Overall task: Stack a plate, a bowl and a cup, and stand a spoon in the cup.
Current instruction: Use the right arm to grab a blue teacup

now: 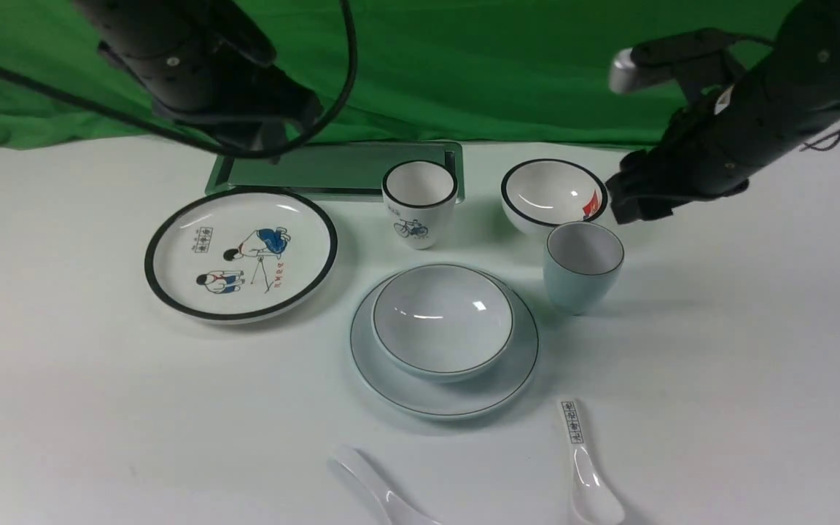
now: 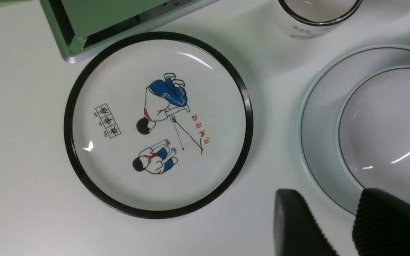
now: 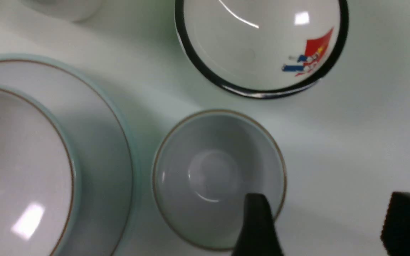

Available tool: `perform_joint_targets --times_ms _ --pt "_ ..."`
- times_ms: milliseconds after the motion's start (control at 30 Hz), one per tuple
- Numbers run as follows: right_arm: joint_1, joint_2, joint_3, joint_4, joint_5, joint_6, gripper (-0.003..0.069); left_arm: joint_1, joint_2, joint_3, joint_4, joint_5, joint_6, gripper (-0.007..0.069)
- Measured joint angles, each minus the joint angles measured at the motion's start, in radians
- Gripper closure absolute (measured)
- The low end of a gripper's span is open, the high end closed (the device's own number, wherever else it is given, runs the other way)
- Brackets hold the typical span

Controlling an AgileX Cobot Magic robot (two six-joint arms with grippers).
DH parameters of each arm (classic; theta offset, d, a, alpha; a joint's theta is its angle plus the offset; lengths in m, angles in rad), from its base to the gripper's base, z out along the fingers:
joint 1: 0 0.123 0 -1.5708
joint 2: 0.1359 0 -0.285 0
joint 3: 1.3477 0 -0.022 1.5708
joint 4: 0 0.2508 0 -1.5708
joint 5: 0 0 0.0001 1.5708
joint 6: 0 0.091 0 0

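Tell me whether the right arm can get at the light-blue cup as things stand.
Probably yes. The right gripper hangs open just above the light-blue cup, one finger over its rim, with nothing between them. The black-rimmed bowl stands close behind the cup but apart from it.

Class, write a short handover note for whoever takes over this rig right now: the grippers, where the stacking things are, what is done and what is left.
Left gripper: partly closed, empty, over the table beside the plate.
Right gripper: open, empty, at the cup, one finger showing over its rim.
Bowl sits on the plate, mid-table. The cup stands upright on the table just right of the plate, not touching it. Plain spoon lies at the near edge.
Done: bowl on plate.
Left: cup into bowl, plain spoon stood in cup.
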Motion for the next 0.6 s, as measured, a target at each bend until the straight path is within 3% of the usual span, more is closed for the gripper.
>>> perform_joint_targets --times_ms 233,300,467,600 --pt "0.029 0.155 -0.053 0.007 0.013 -0.029 0.0192 0.000 -0.101 0.264 -0.025 -0.110 -0.003 0.0601" --pt "0.041 0.174 -0.053 0.008 0.015 -0.042 0.0244 0.000 -0.110 0.313 -0.025 -0.126 -0.003 0.0605" --pt "0.055 0.184 -0.063 0.010 0.014 -0.054 0.0557 0.000 -0.113 0.400 -0.025 -0.143 -0.003 0.0606" --pt "0.055 0.164 -0.127 0.009 0.072 -0.075 0.0578 0.000 -0.120 0.408 -0.024 -0.141 -0.003 0.0606"
